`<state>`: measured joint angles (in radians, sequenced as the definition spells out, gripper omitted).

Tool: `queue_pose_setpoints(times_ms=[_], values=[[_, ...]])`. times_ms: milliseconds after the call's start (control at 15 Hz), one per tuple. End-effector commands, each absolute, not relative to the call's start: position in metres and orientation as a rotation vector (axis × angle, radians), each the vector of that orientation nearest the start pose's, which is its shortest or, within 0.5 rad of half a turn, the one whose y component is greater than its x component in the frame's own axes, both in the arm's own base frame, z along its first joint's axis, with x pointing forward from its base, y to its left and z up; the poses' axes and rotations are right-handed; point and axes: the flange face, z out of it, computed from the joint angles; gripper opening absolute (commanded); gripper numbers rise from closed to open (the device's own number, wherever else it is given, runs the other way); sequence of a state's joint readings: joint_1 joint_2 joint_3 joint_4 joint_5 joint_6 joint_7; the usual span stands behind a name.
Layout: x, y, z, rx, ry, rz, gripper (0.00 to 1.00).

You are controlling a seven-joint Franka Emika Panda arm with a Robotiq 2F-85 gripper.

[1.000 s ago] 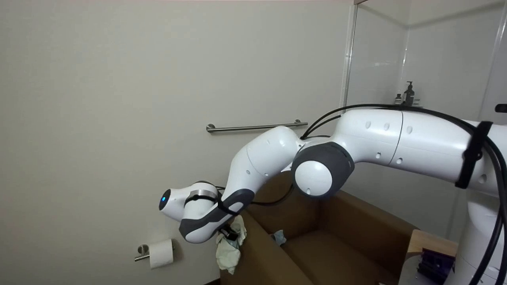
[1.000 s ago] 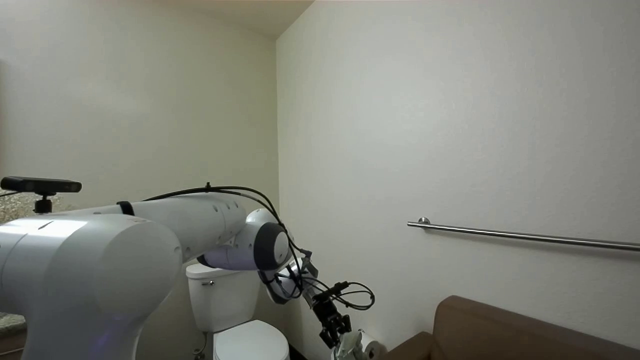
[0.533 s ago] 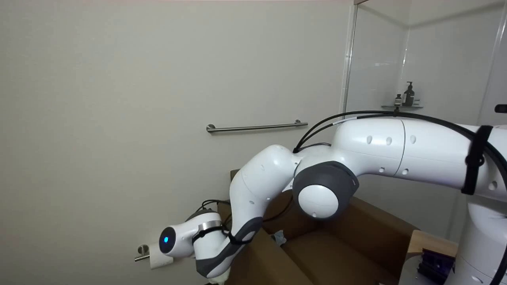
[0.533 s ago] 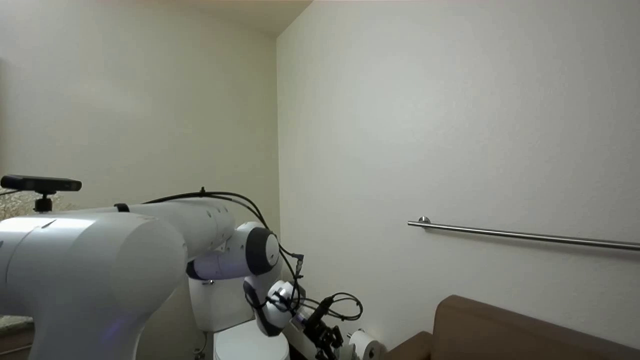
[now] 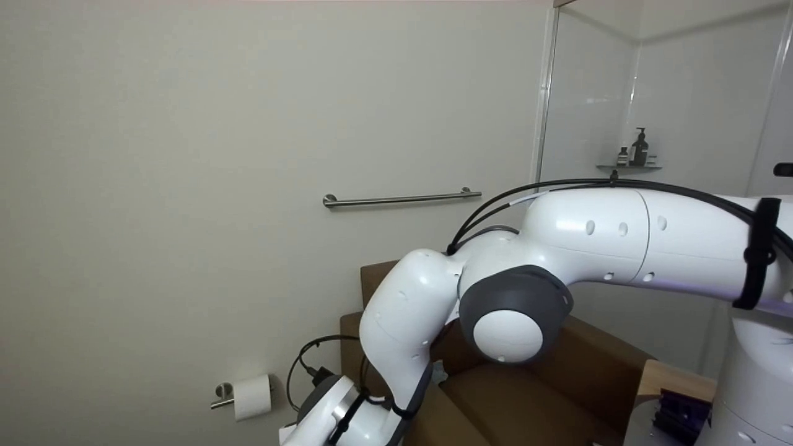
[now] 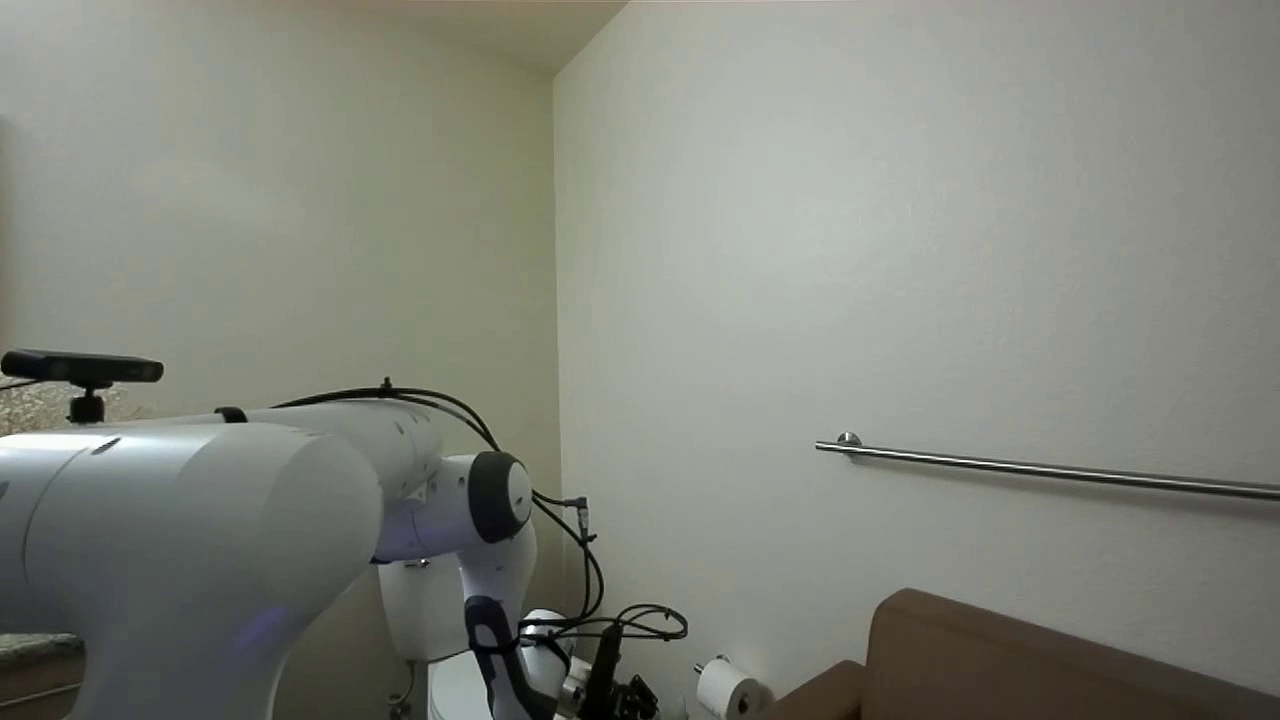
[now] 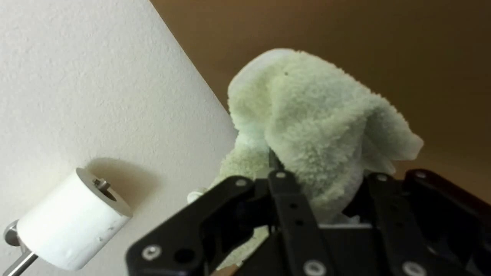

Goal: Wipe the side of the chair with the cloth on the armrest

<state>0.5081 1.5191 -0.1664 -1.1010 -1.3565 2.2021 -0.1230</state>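
Note:
A pale green-white fluffy cloth [image 7: 318, 115] is bunched between the black fingers of my gripper [image 7: 322, 172] in the wrist view. The gripper is shut on it, and folds hang out on both sides. The brown chair [image 7: 441, 76] fills the wrist view behind the cloth; whether the cloth touches it I cannot tell. The chair also shows in both exterior views, with its seat [image 5: 526, 396] in only one. In an exterior view the gripper [image 6: 635, 697] is at the bottom edge, its fingertips and cloth cut off.
A toilet paper roll [image 7: 73, 218] on a wall holder is close to the gripper. A towel bar [image 5: 403, 199] is on the wall above the chair. A toilet [image 6: 430, 610] stands behind the arm. A small blue-grey cloth [image 5: 438, 371] lies on the chair seat.
The arm has swung down, carrying the gripper and cloth lower along the outer side of the armrest. Both have dropped below the frame in an exterior view.

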Motion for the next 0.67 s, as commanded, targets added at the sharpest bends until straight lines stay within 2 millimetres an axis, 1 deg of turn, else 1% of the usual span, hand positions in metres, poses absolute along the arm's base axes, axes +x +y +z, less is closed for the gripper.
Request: queue_pose_setpoints(times_ms=[0, 67, 133, 267, 333, 400, 600], values=[[0.602, 0.179, -0.149, 1.283, 1.531, -0.34, 0.08], [0.595, 0.167, -0.153, 1.304, 1.503, -0.444, 0.08], [0.59, 0.158, -0.155, 1.314, 1.477, -0.512, 0.08], [0.581, 0.145, -0.156, 1.342, 1.429, -0.641, 0.08], [0.577, 0.142, -0.155, 1.348, 1.411, -0.702, 0.08], [0.575, 0.145, -0.154, 1.353, 1.414, -0.74, 0.08], [0.563, 0.169, -0.143, 1.361, 1.429, -0.859, 0.08]])
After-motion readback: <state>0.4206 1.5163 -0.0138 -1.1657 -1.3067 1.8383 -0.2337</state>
